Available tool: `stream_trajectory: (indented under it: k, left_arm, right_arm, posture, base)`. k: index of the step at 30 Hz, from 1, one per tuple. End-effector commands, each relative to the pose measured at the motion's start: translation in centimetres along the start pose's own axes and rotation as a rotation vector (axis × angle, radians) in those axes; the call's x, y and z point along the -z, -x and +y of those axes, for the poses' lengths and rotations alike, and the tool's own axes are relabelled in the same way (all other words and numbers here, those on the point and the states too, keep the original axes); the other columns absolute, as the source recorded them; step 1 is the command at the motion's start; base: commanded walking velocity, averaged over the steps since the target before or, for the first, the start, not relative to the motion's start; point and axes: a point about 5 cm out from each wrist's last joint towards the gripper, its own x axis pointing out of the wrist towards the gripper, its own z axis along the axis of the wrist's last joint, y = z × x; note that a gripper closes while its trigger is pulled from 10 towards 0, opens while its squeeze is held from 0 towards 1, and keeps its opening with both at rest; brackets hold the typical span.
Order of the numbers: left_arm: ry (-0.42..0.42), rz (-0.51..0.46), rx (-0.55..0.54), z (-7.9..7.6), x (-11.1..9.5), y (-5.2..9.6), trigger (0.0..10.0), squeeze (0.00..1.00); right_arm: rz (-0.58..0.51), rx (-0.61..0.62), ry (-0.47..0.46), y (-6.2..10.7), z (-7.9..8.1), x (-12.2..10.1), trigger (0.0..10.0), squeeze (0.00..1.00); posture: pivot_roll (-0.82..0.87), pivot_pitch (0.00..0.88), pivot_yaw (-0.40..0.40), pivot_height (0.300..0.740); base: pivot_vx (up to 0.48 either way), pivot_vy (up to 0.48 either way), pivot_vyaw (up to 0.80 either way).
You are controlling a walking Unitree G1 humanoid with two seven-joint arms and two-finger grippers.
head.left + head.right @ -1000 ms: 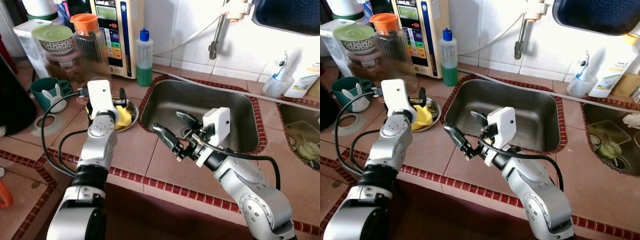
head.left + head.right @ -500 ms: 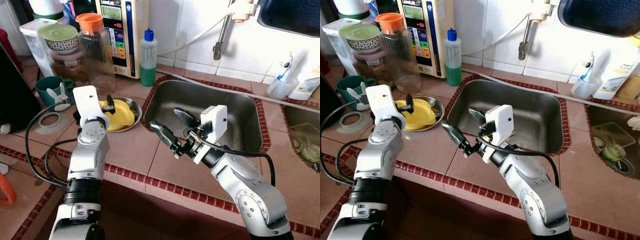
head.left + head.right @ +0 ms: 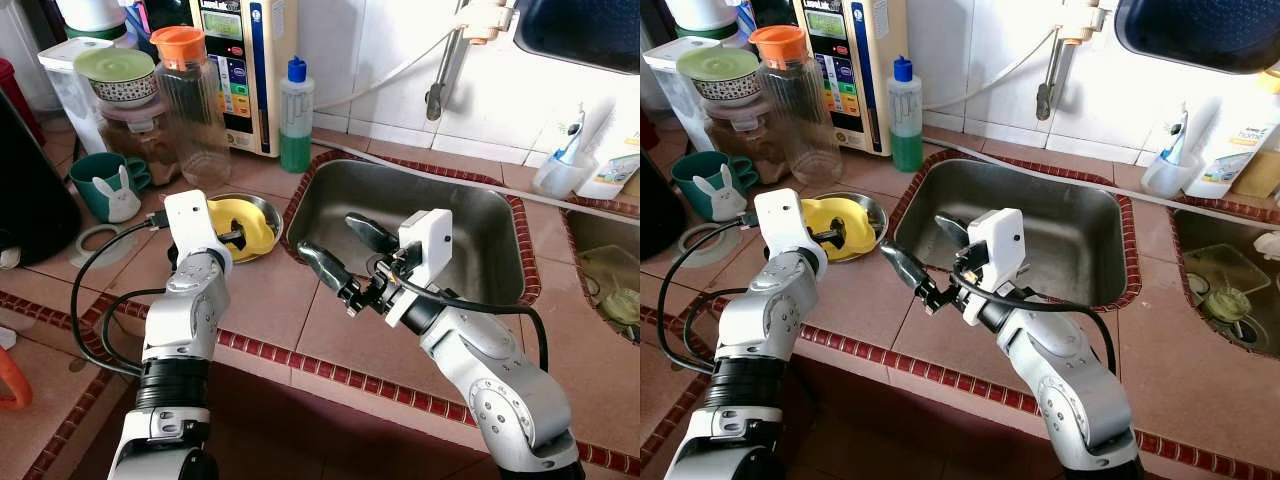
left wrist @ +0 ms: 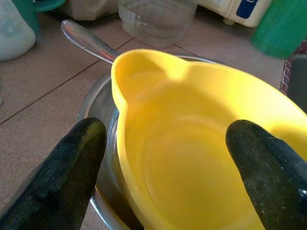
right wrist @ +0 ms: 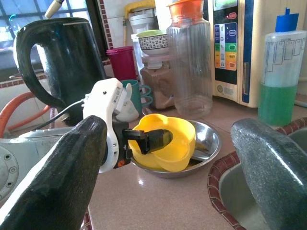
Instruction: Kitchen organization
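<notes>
Since half a second ago the left gripper (image 4: 163, 158) has swung back toward the yellow bowl (image 3: 243, 223) and now reaches at it again, fingers spread wide with one finger (image 4: 72, 163) outside the rim and the other (image 4: 268, 167) over the far side; the grip is not closed on anything. The bowl sits tilted inside a shallow steel dish (image 3: 266, 211) on the tiled counter (image 3: 270, 300), at about ten o'clock from the counter's middle. A spoon handle (image 4: 88, 42) pokes out from under the bowl in the left wrist view. At nine o'clock from the dish stands a teal mug (image 3: 98, 180) with a white rabbit figure (image 3: 120, 199); at twelve o'clock a clear jar with an orange lid (image 3: 190, 100), and beside it a bottle of green liquid (image 3: 294, 120). Further right lies the steel sink (image 3: 470, 215). The right gripper (image 3: 335, 255) hangs over the sink's near left corner, fingers parted and empty.
</notes>
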Motion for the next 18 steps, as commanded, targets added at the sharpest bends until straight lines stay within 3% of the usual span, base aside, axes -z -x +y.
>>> stream_trajectory:
  k: [1,12,18]
  left_arm:
    - [0.011,-0.005,0.016,-0.2,-0.7,-0.2,10.0,0.00]
    - [0.021,-0.019,0.164,-2.7,-1.5,-1.5,10.0,0.00]
    - [-0.008,-0.144,0.112,-1.6,-3.5,-1.8,10.0,0.00]
  right_arm:
    - [-0.007,0.002,0.007,0.0,-0.1,-0.1,10.0,0.70]
    - [-0.008,0.003,0.014,0.0,-0.1,-0.1,10.0,0.69]
    - [-0.008,0.012,0.015,0.2,-0.2,-0.2,10.0,0.69]
  posture:
    - [0.12,0.000,0.004,0.740]
    - [0.11,0.000,0.005,0.740]
    - [0.10,0.000,0.006,0.740]
  base:
    - [0.000,0.000,0.00]
    - [0.000,0.000,0.00]
    - [0.000,0.000,0.00]
